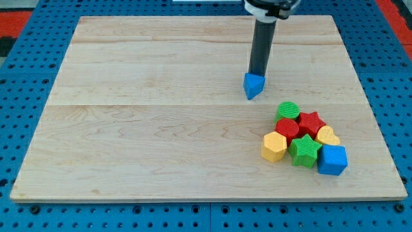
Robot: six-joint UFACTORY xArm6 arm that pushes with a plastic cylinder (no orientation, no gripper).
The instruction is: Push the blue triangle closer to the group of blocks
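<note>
The blue triangle [253,86] lies right of the board's centre. My tip [258,74] touches its upper edge, with the dark rod rising straight above it. The group of blocks sits at the view's lower right, a short gap below and right of the triangle: a green round block [288,109], a red hexagon-like block [287,128], a red star [311,122], a yellow block [328,136], a yellow hexagon [274,146], a green star [305,151] and a blue cube [333,160].
The wooden board [161,116] lies on a blue perforated table [19,84]. The group sits near the board's right and bottom edges.
</note>
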